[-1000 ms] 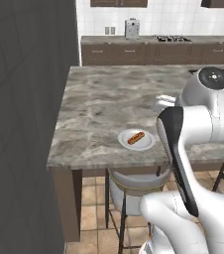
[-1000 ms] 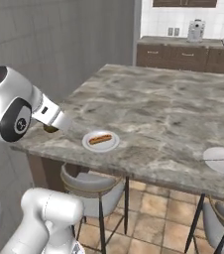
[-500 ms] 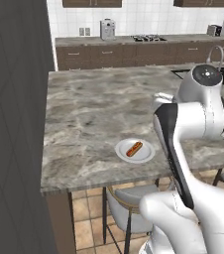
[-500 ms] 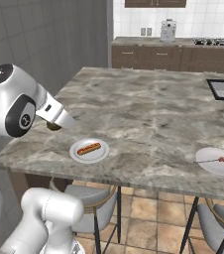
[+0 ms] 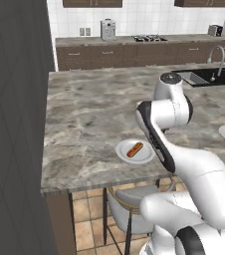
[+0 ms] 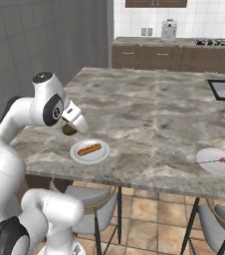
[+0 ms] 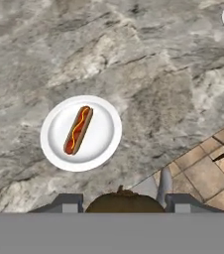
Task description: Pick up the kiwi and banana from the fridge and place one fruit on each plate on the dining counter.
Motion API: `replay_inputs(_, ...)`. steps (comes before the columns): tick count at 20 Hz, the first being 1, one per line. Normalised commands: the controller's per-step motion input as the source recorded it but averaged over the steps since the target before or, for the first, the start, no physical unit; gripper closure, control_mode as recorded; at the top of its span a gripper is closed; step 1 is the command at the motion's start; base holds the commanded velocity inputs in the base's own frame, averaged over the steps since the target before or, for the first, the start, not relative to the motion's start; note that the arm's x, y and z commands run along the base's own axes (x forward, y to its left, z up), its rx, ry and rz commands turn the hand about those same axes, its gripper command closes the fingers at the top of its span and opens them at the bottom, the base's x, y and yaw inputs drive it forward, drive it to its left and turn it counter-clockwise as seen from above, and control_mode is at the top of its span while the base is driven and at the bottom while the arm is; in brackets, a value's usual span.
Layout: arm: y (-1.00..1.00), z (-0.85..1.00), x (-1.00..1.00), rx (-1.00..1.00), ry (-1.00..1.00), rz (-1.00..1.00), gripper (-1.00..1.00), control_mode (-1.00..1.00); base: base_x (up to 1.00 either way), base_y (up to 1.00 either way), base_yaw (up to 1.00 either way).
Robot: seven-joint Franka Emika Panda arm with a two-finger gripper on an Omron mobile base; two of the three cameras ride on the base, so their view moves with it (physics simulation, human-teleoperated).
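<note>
Kiwi (image 6: 68,130) sits clamped between the fingers of the gripper (image 6: 70,128), carried above the dining counter (image 6: 149,109) near its edge. It hangs just beside the nearer plate (image 6: 89,151), which already carries a sausage (image 6: 89,148). The other plate (image 6: 219,161), well apart, holds a skewer. Judging by the carry height, the arm is lining up for a drop onto a plate.

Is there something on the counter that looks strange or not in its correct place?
Nothing is spilled or broken. One oddity: the near plate on the dining counter already holds a sausage, and the far plate holds a skewer, while the gripper hovers nearby with the kiwi between its jaws.
</note>
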Motion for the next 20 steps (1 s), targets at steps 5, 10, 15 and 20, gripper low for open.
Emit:
replay_inputs(5,-0.04,-0.76,0.82,0.10,0.11,0.02,1.00,-1.00,0.00,0.00,0.00)
replay_inputs(10,-0.08,-0.74,0.63,0.03,0.00,0.00,1.00,-1.00,0.00,0.00,0.00)
replay_inputs(15,0.00,-0.68,0.33,0.00,0.00,0.00,1.00,-1.00,0.00,0.00,0.00)
replay_inputs(20,-0.05,-0.49,0.03,0.01,0.00,0.00,1.00,-1.00,0.00,0.00,0.00)
